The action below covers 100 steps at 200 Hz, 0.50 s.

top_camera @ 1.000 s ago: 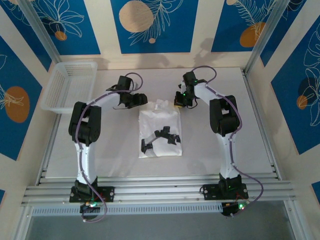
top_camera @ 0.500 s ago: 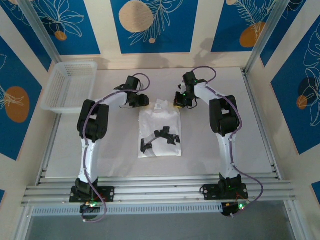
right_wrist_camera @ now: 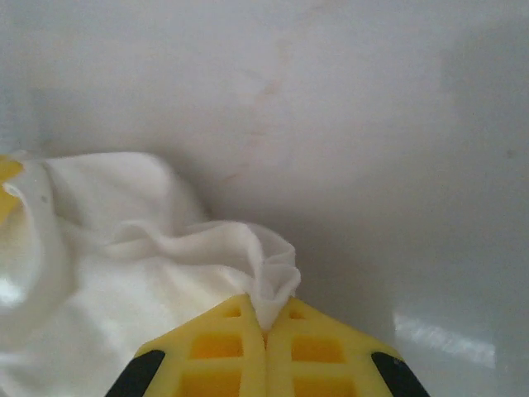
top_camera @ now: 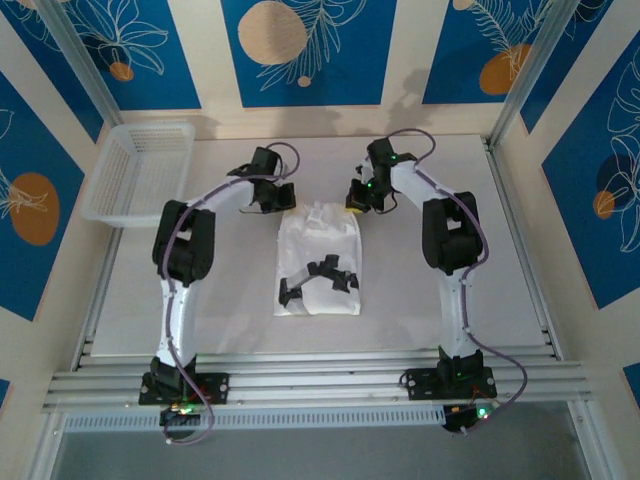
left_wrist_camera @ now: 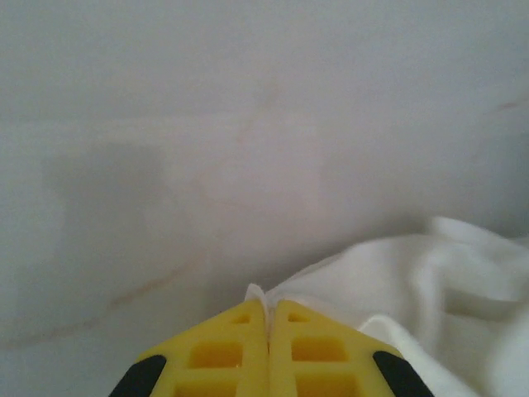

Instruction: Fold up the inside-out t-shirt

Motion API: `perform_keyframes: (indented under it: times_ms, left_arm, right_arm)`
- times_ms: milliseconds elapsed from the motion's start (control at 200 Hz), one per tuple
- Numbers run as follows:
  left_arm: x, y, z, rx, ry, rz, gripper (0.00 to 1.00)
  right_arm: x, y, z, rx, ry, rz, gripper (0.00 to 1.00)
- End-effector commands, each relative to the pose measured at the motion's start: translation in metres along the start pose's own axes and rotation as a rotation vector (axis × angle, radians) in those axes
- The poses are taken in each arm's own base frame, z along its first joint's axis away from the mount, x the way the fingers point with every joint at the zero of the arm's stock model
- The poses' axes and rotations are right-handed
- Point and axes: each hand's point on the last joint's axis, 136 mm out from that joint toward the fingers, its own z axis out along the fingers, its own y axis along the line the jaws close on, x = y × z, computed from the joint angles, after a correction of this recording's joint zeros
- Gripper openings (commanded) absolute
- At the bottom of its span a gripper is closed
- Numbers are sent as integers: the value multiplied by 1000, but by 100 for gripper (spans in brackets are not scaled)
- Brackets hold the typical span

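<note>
The white t-shirt (top_camera: pixel 318 250) lies in a narrow folded strip at mid-table, a dark print (top_camera: pixel 320 276) showing on its near half. My left gripper (top_camera: pixel 286 201) sits at the shirt's far left corner. In the left wrist view its yellow fingers (left_wrist_camera: pixel 267 303) are shut with a thin edge of the white cloth (left_wrist_camera: pixel 430 265) pinched between them. My right gripper (top_camera: pixel 355 203) is at the far right corner. Its yellow fingers (right_wrist_camera: pixel 266 319) are shut on a bunched fold of the shirt (right_wrist_camera: pixel 124 273).
A white mesh basket (top_camera: pixel 140 170) stands at the table's far left. Bare white tabletop (top_camera: pixel 420 290) surrounds the shirt on both sides. Aluminium rails (top_camera: pixel 320 380) run along the near edge by the arm bases.
My left gripper has moved right to the shirt's far left corner and shut on its edge. The right gripper has stayed at the far right corner, holding the cloth.
</note>
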Motion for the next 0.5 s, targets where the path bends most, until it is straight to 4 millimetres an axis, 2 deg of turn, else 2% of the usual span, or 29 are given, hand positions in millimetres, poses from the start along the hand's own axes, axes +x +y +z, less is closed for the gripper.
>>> perform_keyframes:
  times_ms: [0, 70, 140, 205, 240, 280, 340, 420, 495]
  left_arm:
    - [-59, -64, -129, 225, -220, 6, 0]
    - [-67, -86, -179, 321, -296, 35, 0]
    - [-59, -102, -216, 374, -341, 66, 0]
    - [-43, -101, -232, 376, -361, 64, 0]
    - [-34, -96, -237, 367, -374, 60, 0]
    - [-21, -86, -236, 334, -385, 42, 0]
    - [5, -69, -229, 302, -378, 12, 0]
    - [48, -52, -209, 309, -330, -34, 0]
    - [95, -34, -184, 289, -238, -83, 0]
  right_arm:
    - [-25, 91, -116, -189, -190, -120, 0]
    - [-27, 121, -161, -238, -265, -172, 0]
    - [-20, 143, -195, -265, -322, -210, 0]
    - [-9, 158, -217, -298, -362, -239, 0]
    - [-2, 163, -221, -313, -374, -253, 0]
    - [7, 166, -222, -328, -386, -269, 0]
    - [24, 162, -210, -336, -384, -276, 0]
    - [54, 141, -174, -330, -341, -255, 0]
    - [89, 109, -131, -331, -261, -174, 0]
